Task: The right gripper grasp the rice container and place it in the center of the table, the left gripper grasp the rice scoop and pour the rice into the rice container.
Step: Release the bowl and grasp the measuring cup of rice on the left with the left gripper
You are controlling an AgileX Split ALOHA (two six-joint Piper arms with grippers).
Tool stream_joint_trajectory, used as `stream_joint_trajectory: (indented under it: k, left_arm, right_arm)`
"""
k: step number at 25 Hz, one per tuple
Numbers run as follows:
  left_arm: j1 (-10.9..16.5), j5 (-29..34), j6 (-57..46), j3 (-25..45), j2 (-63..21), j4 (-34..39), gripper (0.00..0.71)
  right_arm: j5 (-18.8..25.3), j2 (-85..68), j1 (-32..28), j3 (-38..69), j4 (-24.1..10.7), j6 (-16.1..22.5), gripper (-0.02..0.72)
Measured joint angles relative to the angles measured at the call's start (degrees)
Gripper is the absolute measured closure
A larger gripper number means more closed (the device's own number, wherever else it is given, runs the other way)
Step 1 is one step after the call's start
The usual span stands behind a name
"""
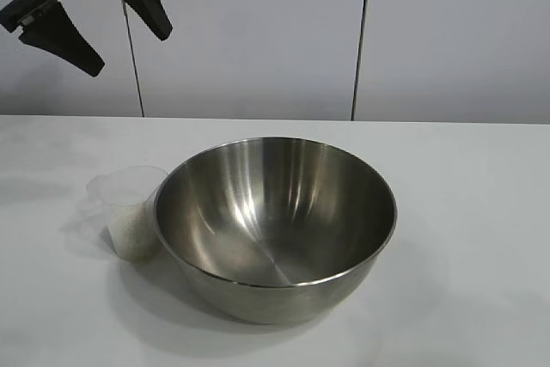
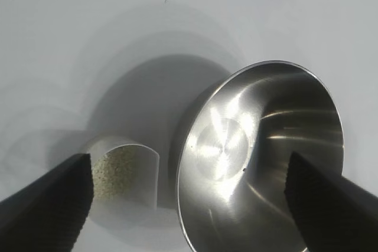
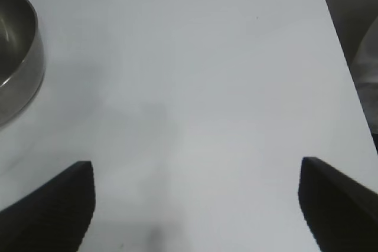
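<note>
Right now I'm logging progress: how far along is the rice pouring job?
Done: the shiny round steel bowl sits mid-table on the white tabletop, beside the small clear plastic cup. In hand: nothing; the black left gripper hangs open above, the right gripper is open over bare table. Left: grasping the cup and pouring its white rice; the bowl is empty.

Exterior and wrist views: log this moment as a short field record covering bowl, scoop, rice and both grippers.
rice container: upright on the table, empty inside
rice scoop: upright beside the container, at its left in the exterior view
rice: in the scoop, none poured
left gripper: open, raised above the table, holding nothing
right gripper: open over bare table, container off to one side
</note>
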Motion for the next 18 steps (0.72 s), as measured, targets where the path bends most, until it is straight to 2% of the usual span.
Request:
stream_joint_trajectory:
  k: [6,11,13,15,18]
  left_arm:
    - [0.0,-1.4,-0.1,0.0,0.0,-0.1,0.074]
    - [0.6,-4.8,2.0,0.0,-0.2,-2.6,0.074]
    - [0.8,-6.3,3.4,0.0,-1.5,-1.0,0.077]
    - [0.4,-11.1,4.0,1.2,-5.4,3.8,0.077]
    - [-2.9,-24.8,4.5,7.4,-16.1,11.7,0.077]
  right_arm:
    - [-0.1,0.0,0.0,0.0,0.0,0.0,0.064]
    - [-0.2,0.0,0.0,0.0,0.0,0.0,0.064]
    - [-0.2,0.0,0.0,0.0,0.0,0.0,0.064]
    - [-0.2,0.0,0.0,0.0,0.0,0.0,0.064]
    - [-0.2,0.0,0.0,0.0,0.0,0.0,0.064]
